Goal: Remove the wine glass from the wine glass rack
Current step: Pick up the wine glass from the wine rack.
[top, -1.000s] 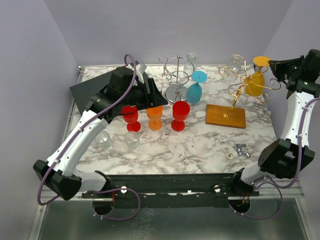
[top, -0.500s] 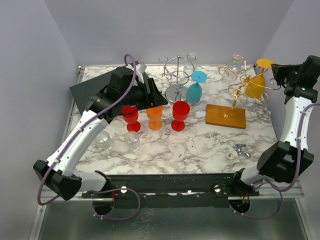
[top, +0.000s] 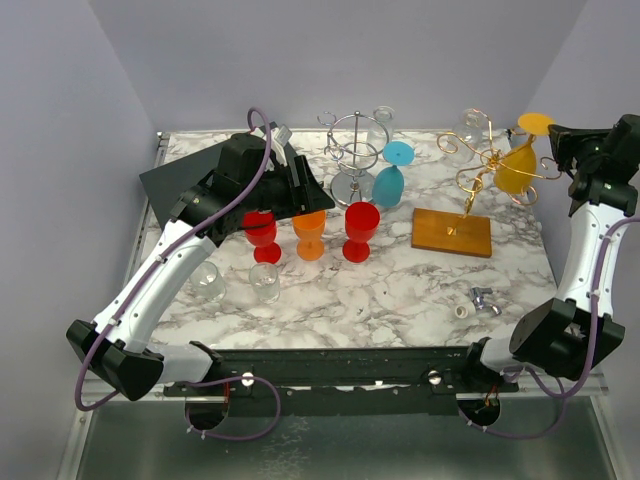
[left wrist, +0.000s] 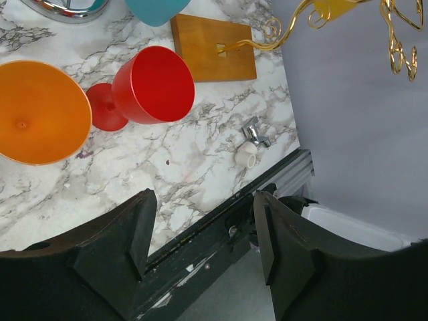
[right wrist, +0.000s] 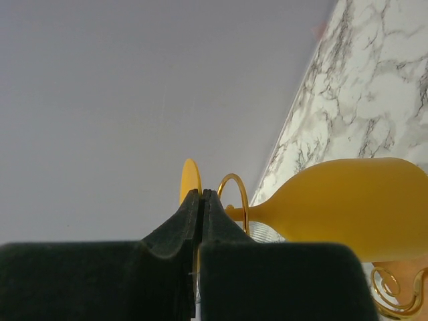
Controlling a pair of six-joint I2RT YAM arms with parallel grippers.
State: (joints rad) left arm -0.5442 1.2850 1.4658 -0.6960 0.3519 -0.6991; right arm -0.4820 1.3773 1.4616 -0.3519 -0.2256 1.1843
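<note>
Change: over the last second the right tool (right wrist: 200, 200) has drawn back toward the right wall, and the opaque yellow wine glass (top: 515, 172) has slid outward with it along the gold wire rack on its wooden block (top: 468, 197)
Right tool: pads pressed together on the thin round foot of the yellow wine glass, which shows edge-on between them
Where the glass is: hanging tilted, bowl low, at the rack's right side, with its stem still passing through a gold loop
Meaning: I judge the pull-out is under way but not done, and more of the same outward draw should free the stem
Left tool (left wrist: 200, 221): fingers apart, gripping nothing, hovering over the coloured goblets
Containers: the orange goblet (left wrist: 40, 110) and the red goblet (left wrist: 154, 83) look empty inside
Racks: the chrome wire rack (top: 352, 150) carries a teal glass (top: 389, 183) and a clear one; the gold rack also carries a clear glass on its far side
</note>
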